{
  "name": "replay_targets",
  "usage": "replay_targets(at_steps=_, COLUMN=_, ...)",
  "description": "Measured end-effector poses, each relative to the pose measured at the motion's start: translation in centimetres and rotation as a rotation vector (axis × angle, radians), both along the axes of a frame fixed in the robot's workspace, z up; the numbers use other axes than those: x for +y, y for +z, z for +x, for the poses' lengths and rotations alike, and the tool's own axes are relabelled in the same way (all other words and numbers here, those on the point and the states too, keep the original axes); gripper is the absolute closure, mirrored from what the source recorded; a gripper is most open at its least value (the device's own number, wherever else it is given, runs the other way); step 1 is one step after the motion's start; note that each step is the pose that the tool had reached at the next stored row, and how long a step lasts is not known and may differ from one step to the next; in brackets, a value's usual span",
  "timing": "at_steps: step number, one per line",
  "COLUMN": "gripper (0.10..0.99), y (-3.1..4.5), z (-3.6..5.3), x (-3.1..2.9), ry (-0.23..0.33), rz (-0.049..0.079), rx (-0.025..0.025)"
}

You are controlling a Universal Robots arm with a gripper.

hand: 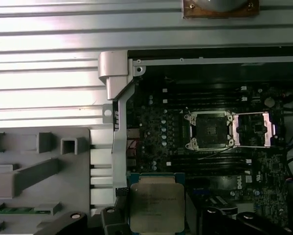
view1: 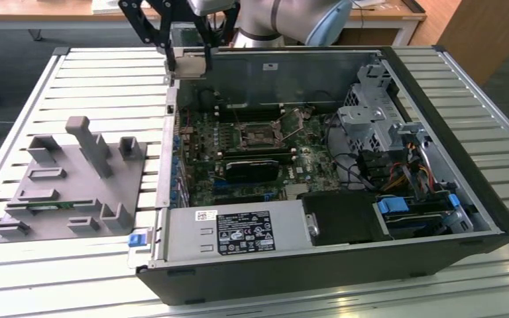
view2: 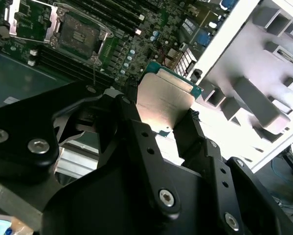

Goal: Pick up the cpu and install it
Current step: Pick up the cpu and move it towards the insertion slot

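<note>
We have one cpu (view2: 165, 98) clamped between the two black fingers (view2: 139, 134) of our single gripper (view2: 160, 116), which is closed on the chip's opposite edges. The silver top faces both wrist views. In the exterior view we see the chip held in the air above the far corner of the one open computer case (view1: 325, 271), on the exterior view's left, roughly over the case wall. In the first wrist view, one motherboard socket (hand: 208, 130) lies open with its load plate (hand: 254, 129) swung aside, well apart from the chip. Beside the case, on the slatted table (view1: 24, 99), stands one grey fixture block (view1: 69, 179). One green memory stick (hand: 16, 209) lies in it.
</note>
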State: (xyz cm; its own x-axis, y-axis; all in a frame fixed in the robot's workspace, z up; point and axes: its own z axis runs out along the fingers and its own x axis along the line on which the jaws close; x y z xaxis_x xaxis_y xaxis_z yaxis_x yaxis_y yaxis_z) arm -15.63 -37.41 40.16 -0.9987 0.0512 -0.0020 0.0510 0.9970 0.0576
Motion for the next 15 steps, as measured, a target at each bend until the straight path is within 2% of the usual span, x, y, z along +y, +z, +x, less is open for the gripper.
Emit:
replay_targets(at_steps=13, gripper=0.545, y=0.0, z=3.76, x=0.93, ry=0.0, rz=0.0, rx=0.0)
replay_targets(at_steps=14, gripper=0.545, y=0.0, z=4.49, x=1.1, ry=0.0, rz=0.0, rx=0.0)
replay_targets(at_steps=15, gripper=0.545, y=0.0, z=4.78, x=1.16, ry=0.0, rz=0.0, rx=0.0)
